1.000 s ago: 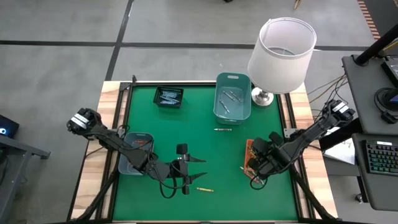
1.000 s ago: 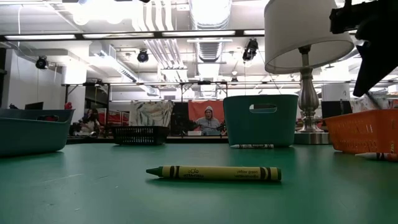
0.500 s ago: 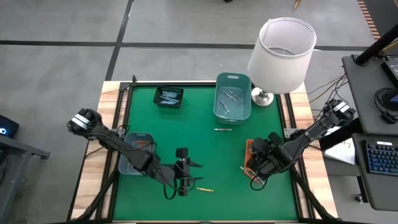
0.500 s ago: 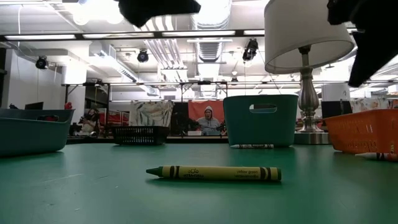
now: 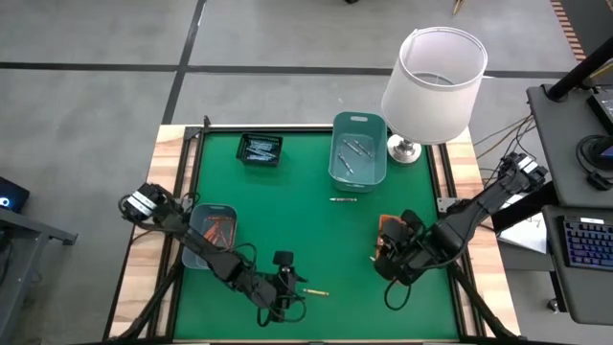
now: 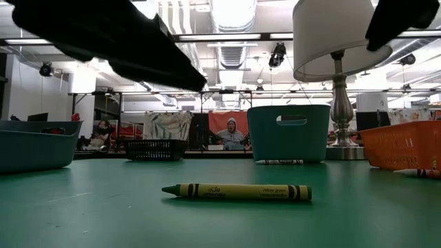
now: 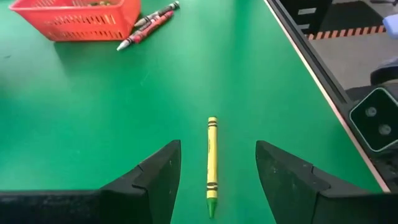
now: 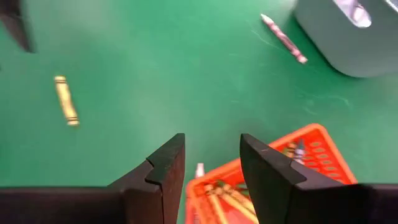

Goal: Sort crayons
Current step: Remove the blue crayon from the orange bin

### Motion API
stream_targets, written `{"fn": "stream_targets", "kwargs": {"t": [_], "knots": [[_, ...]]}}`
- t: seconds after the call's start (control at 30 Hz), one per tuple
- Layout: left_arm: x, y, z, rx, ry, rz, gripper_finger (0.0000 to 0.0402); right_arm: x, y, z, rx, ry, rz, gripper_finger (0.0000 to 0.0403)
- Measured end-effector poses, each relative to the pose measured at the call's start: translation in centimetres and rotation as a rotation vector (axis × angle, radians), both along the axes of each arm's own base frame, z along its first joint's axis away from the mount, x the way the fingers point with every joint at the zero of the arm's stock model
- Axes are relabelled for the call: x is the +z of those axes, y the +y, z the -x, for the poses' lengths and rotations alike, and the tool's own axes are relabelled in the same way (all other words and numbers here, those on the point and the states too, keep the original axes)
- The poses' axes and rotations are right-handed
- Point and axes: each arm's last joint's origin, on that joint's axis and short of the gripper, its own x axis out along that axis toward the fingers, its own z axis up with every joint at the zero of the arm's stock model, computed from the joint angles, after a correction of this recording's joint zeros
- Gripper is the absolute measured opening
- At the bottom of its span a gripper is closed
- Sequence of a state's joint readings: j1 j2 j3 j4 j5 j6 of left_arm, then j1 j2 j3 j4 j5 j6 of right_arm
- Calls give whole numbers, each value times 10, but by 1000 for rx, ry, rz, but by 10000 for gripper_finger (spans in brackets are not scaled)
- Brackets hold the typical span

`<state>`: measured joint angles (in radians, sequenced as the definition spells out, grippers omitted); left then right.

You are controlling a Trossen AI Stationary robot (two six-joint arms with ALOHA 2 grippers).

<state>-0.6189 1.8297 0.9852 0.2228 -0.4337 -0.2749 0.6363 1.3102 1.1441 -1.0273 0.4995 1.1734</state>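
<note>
Two arms work over the green surface, and the step in hand appears to be the approach to a single loose crayon. That yellow-green crayon lies flat near the surface's front edge, apart from every tray. Left hand is low over it with fingers spread and holding nothing, the crayon lying lengthwise in the gap between them, untouched. Right hand, fingers likewise parted and empty, hangs above the orange tray, which already holds crayons; two more crayons lie on the surface just beside that tray, and another lies near the tall teal bin. The next move probably calls for lowering, closing the fingers on the stick, and carrying it to its matching tray.
</note>
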Motion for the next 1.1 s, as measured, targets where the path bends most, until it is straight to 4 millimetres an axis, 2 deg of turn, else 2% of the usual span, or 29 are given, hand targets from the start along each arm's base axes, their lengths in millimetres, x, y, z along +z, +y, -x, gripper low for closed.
{"fn": "stream_targets", "kwargs": {"t": [0.2, 0.3, 0.4, 0.53, 0.73, 0.9, 1.1], "knots": [[-8, -2, -3, 1, -1, -1, 190, 4, 10, 3, 17, -37, -40, 140], [-8, -1, -3, 5, -10, -26, 190, -5, 10, 5, -36, -11, -48, 133], [-1, 1, -2, 15, -37, -92, 190, -22, 1, 7, -113, 92, -47, 124], [15, 9, -2, 5, -64, -147, 190, -44, -17, 11, -213, 260, -65, 115], [44, 32, 2, 23, -75, -249, 190, -62, -38, 11, -272, 374, -108, 102], [77, 52, 12, 33, -105, -325, 190, -68, -52, 8, -287, 412, -114, 91], [117, 72, 31, 35, -175, -362, 190, -68, -56, 6, -270, 432, -138, 90]]}}
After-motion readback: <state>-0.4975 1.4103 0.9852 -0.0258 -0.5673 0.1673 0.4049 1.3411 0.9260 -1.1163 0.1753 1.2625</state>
